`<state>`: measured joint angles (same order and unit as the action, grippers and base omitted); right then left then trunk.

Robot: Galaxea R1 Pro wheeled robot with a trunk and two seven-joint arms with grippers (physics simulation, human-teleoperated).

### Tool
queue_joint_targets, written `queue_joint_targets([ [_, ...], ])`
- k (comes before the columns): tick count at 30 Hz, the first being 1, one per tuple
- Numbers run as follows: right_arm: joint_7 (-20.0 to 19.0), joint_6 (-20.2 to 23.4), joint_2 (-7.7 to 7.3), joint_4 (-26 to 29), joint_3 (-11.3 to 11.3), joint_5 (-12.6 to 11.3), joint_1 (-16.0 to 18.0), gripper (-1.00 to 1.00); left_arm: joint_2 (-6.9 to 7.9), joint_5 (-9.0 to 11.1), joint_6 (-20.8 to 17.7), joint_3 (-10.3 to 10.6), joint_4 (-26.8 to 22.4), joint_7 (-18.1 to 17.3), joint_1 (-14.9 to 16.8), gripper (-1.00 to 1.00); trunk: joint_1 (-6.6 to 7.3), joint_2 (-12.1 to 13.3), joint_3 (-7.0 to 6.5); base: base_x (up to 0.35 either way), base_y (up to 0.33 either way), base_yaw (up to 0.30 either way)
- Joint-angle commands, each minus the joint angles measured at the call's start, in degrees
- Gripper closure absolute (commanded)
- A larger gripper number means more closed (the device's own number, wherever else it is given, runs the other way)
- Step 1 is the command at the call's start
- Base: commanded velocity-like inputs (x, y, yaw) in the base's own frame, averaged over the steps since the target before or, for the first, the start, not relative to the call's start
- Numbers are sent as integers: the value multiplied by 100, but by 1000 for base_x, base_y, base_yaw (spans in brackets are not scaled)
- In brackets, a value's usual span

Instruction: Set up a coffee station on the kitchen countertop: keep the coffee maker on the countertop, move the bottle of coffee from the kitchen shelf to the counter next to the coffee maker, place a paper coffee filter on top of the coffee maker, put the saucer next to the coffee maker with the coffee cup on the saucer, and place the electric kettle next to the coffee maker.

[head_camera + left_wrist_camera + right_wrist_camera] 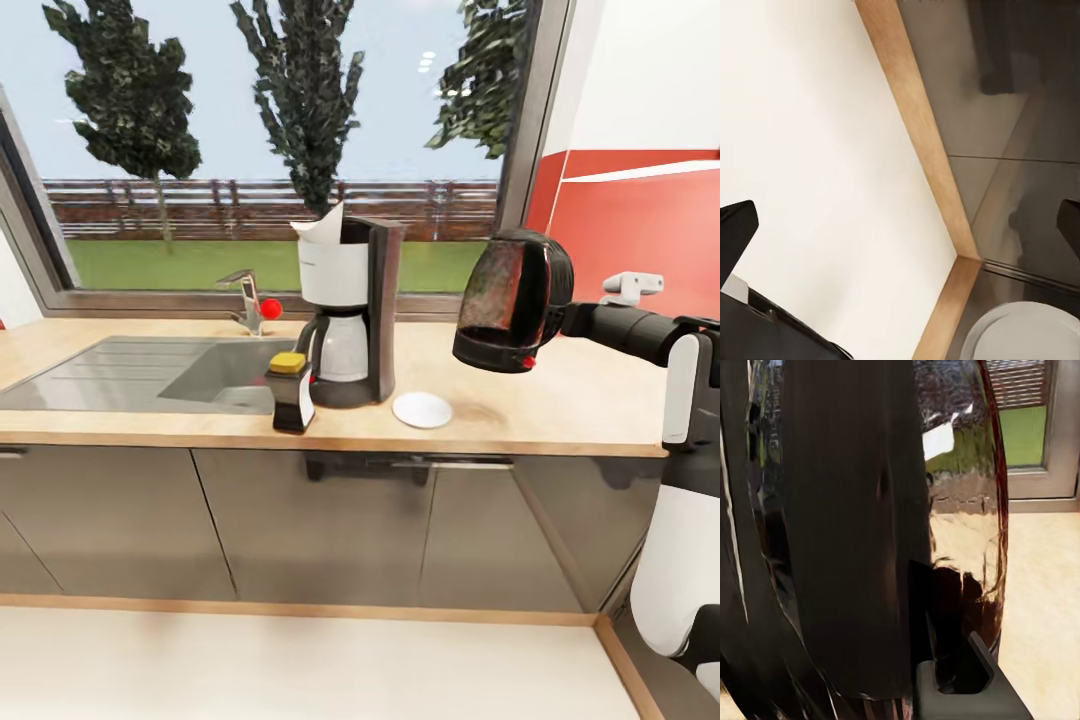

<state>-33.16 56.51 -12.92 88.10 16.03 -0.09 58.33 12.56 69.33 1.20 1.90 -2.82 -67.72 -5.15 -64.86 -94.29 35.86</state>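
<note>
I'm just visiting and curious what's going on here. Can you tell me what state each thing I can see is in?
Kettle: lifted above the counter, tilted, held by the right gripper.
Coffee maker: upright on the counter, pot in place.
Paper filter: sitting on top of the coffee maker.
Coffee bottle: upright, yellow cap on, beside the coffee maker.
Saucer: flat on the counter, nothing on it.
Left gripper: open, holding nothing.

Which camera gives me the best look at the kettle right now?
The head view: the electric kettle shows whole, held tilted above the kitchen countertop right of the coffee maker. The right wrist view gives just a close-up of its dark glass.
</note>
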Motion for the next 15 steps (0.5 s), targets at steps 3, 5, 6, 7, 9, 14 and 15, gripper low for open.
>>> queue_joint_targets([
  [3, -17, 36, 2, 3, 5, -35, 0, 100, 1, 19, 12, 21, -14, -4, -3, -100, -1, -2, 4, 210, 0, 0],
  [5, -18, 36, 3, 5, 5, -35, -3, 100, 3, 19, 12, 21, -12, -4, -3, -100, -1, -2, 4, 273, 0, 0],
  [6, -19, 36, 4, 3, 5, -35, -3, 100, 3, 19, 12, 21, -13, -4, -3, -100, -1, -2, 4, 286, 0, 0],
  [7, -20, 36, 3, 4, 5, -35, -4, 100, 2, 19, 12, 21, -12, -4, -3, -100, -1, -2, 4, 288, 0, 0],
  [9, -21, 36, 6, 2, 5, -33, -6, 100, 2, 19, 12, 21, -14, -4, -3, -100, -1, -2, 4, 276, 0, 0],
  [14, -17, 36, 8, -2, -1, -34, -12, 100, 1, 19, 12, 21, -14, -4, -3, -100, -1, -2, 4, 193, 0, 0],
  [15, -17, 36, 8, 0, -2, -34, -13, 100, 3, 19, 12, 21, -14, -4, -3, -100, -1, -2, 4, 86, 0, 0],
])
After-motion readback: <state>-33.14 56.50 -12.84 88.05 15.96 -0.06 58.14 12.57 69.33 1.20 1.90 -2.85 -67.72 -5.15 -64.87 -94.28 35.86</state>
